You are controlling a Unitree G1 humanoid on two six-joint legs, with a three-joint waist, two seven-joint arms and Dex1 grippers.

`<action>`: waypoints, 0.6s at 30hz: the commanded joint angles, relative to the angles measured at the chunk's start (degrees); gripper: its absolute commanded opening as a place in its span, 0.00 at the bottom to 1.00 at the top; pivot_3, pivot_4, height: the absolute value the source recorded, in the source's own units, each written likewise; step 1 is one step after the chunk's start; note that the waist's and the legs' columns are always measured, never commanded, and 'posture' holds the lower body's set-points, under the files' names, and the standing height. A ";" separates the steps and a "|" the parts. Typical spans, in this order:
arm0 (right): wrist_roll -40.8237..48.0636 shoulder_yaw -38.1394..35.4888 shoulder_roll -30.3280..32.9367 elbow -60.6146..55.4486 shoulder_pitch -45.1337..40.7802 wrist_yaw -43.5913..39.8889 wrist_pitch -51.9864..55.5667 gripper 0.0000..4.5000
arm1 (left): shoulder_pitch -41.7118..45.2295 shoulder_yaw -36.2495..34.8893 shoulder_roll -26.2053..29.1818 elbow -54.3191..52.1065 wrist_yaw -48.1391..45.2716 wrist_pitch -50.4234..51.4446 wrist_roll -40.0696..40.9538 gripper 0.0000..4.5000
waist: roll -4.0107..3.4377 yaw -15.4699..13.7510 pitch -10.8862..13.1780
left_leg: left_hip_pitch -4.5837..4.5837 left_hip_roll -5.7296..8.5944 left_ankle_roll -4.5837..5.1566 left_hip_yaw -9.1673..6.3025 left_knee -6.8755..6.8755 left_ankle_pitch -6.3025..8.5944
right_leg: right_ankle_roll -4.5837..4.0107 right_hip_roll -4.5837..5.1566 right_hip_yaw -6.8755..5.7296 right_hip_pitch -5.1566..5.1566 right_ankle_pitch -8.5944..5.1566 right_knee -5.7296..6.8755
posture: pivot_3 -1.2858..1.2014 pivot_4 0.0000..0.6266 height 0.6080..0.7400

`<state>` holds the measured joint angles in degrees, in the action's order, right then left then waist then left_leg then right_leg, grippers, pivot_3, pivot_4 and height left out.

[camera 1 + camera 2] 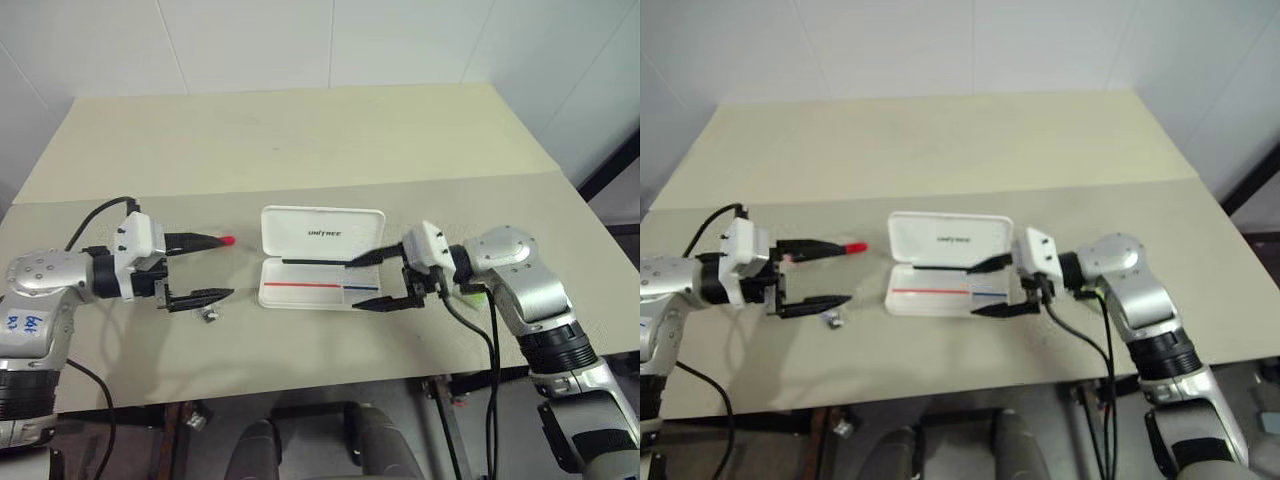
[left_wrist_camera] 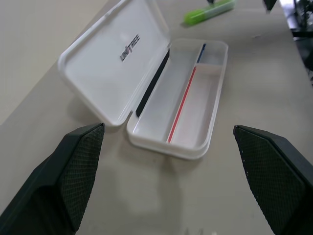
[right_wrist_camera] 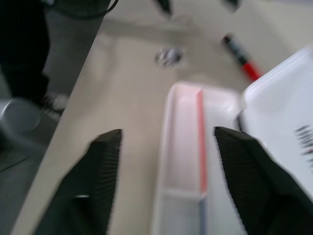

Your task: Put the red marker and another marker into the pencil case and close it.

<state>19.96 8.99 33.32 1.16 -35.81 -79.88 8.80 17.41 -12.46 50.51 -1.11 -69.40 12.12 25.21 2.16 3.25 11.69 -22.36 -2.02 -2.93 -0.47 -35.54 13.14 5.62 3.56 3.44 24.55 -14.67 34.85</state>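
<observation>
Beige table: one open pencil case, one red marker.

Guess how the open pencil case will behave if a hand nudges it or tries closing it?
The pencil case looks like thin, rigid plastic, so it is probably light and may slide on the smooth table rather than stay put. Its lid leans back, tilted up off the table, so closing likely needs a lift from under the rim. The case holds nothing, so little weight anchors it.

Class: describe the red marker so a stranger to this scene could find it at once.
Start at the open white pencil case mid-table. Towards the left pincer, the red marker lies on the table by its upper finger. Slim, black with a red end, unlike the chunky green highlighter.
</observation>
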 commanded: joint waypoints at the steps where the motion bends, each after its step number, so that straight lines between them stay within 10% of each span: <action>1: 3.40 -3.54 -0.56 -1.63 -1.18 1.60 -0.11 0.99 | -0.32 -2.86 2.03 0.42 0.29 -1.50 -0.20 1.00 | 0.01 -0.07 0.01 | -0.01 -0.01 -0.01 0.00 0.01 0.01 | 0.00 0.00 -0.01 0.00 0.00 -0.03 | 0.52 0.24 1.00; 18: 11.49 -9.13 1.28 -9.03 -2.29 8.32 8.33 0.99 | 16.22 6.17 6.11 29.66 -1.45 -14.18 -14.21 1.00 | 0.03 -0.35 0.02 | -0.03 -0.06 -0.03 0.10 0.25 0.02 | -0.04 0.01 -0.03 0.06 -0.02 -0.21 | 0.52 0.24 1.00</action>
<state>31.52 1.37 33.63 -6.65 -38.51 -71.76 17.93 31.17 -7.68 56.60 25.52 -71.38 -0.01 13.68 2.19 2.90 11.70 -22.40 -2.07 -2.94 -0.35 -35.28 13.17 5.58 3.58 3.41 24.62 -14.69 34.63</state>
